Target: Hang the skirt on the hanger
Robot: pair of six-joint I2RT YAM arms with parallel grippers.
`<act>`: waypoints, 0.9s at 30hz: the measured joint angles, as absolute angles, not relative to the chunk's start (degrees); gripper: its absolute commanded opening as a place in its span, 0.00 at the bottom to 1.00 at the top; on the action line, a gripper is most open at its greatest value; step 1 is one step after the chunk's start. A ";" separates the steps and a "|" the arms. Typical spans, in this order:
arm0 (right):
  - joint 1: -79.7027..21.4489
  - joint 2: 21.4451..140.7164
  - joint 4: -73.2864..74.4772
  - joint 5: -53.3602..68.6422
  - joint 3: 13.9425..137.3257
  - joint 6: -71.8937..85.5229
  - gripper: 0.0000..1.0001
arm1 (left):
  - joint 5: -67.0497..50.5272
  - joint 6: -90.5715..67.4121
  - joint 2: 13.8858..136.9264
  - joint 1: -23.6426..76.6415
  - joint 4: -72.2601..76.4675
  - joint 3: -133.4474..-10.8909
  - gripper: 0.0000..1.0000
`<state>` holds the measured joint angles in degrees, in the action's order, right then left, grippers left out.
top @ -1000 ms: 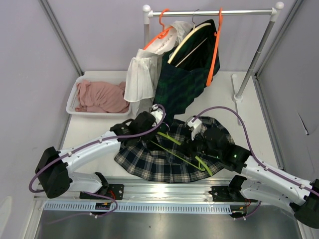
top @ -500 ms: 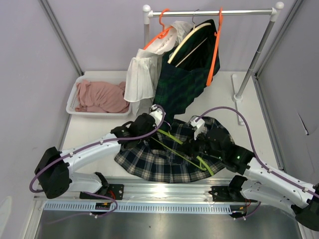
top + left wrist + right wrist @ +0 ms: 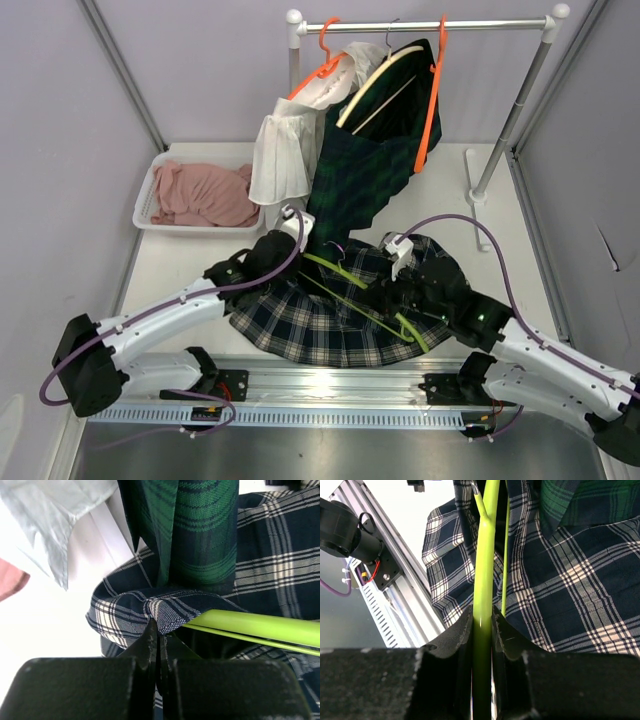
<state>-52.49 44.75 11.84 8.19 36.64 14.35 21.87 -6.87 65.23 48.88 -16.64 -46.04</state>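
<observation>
While skirt lies spread on table, close to near edge, task looks only part done. Green hanger rests across skirt, one end apparently under raised waistband fold. Left gripper pinched tight on that fold, holding it up at hanger end. Right gripper clamped on hanger bar. Left to do, by my guess: work waistband onto far end, secure it. White tray at back left holds pink garment, nothing else visible.

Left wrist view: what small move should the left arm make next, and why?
Probably draw the pinched skirt edge over the green hanger: the left gripper is shut on fabric beside its arm, and the right gripper clamps the hanger.
</observation>
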 measured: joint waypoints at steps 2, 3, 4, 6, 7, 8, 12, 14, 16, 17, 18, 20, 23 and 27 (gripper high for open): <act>-52.49 45.36 11.53 8.49 36.64 14.35 0.00 | 21.87 -8.78 64.82 48.99 -17.87 -46.11 0.00; -52.56 45.82 11.51 8.56 36.67 14.31 0.00 | 21.93 -9.87 64.82 49.01 -18.87 -46.33 0.00; -52.69 46.24 11.60 8.54 36.77 14.28 0.00 | 21.93 -11.11 64.82 49.06 -20.21 -46.68 0.00; -53.56 47.70 11.94 8.34 37.54 14.00 0.00 | 22.44 -13.63 64.93 49.39 -23.81 -48.10 0.00; -54.15 48.36 12.14 8.14 38.09 13.82 0.00 | 22.57 -14.55 65.10 49.58 -25.34 -49.04 0.00; -54.87 48.95 12.34 7.75 38.70 13.56 0.00 | 23.33 -15.59 65.36 50.15 -27.33 -50.50 0.00; -56.29 50.13 12.25 6.26 40.36 12.99 0.00 | 25.76 -17.67 65.45 52.23 -31.70 -54.24 0.05; -56.42 50.81 12.12 5.89 40.69 12.80 0.00 | 26.24 -18.24 65.43 52.69 -32.71 -54.87 0.06; -56.58 51.59 12.01 5.89 40.73 12.75 0.00 | 26.59 -18.92 65.23 52.77 -33.91 -54.87 0.08; -56.64 52.12 11.92 5.89 40.73 12.78 0.00 | 26.61 -19.27 65.14 52.84 -34.44 -54.87 0.10; -56.71 52.71 11.64 5.85 40.73 12.78 0.00 | 26.48 -19.59 65.01 52.99 -34.59 -54.87 0.14; -56.80 54.08 10.74 5.67 40.73 12.80 0.00 | 24.16 -20.56 64.47 53.95 -33.34 -54.83 0.22; -56.86 56.71 9.98 5.65 40.53 12.80 0.00 | 21.67 -20.84 63.94 56.38 -30.61 -54.61 0.42; -56.95 58.70 8.32 5.58 39.90 13.04 0.00 | 20.29 -20.34 63.29 57.54 -27.16 -52.29 0.54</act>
